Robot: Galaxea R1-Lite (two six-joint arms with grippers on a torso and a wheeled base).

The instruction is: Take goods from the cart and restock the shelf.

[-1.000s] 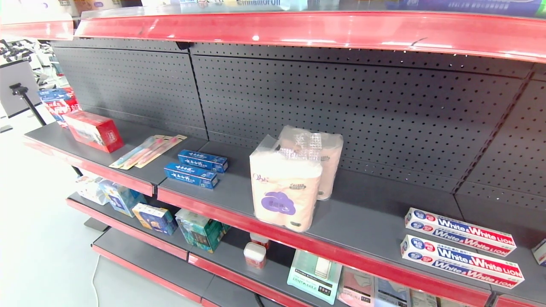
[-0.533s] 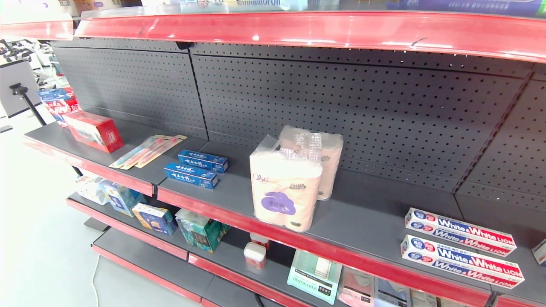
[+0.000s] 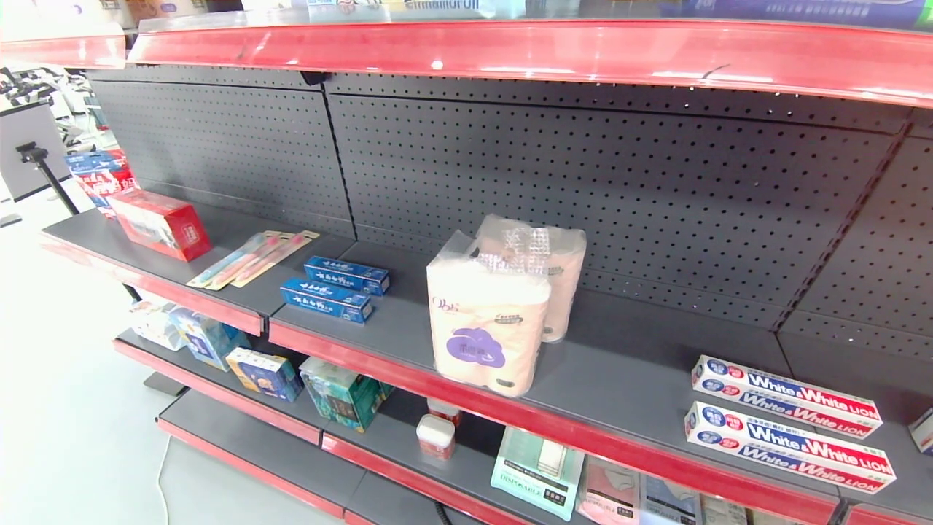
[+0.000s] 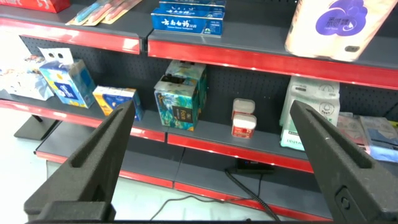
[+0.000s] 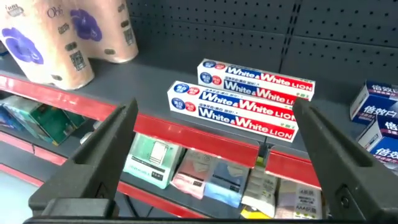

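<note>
The middle shelf [image 3: 627, 364] carries two toilet paper packs [image 3: 487, 324], two white toothpaste boxes [image 3: 787, 419], two blue toothpaste boxes [image 3: 335, 288], toothbrush packs [image 3: 251, 259] and a red box [image 3: 160, 222]. My left gripper [image 4: 211, 168] is open and holds nothing; it sits low in front of the lower shelf, facing a green box [image 4: 180, 96] and small red-and-white jars [image 4: 244, 118]. My right gripper [image 5: 211, 168] is open and holds nothing; it faces the white toothpaste boxes [image 5: 233, 112], with the toilet paper packs [image 5: 46, 46] off to one side.
The pegboard back wall [image 3: 583, 182] and the red upper shelf lip [image 3: 510, 51] bound the middle shelf. Bare shelf lies between the toilet paper and the white toothpaste. Blue boxes [image 5: 379, 112] stand beyond the toothpaste. The lower shelf [image 3: 240, 405] holds several boxes and flat packets [image 3: 536, 470].
</note>
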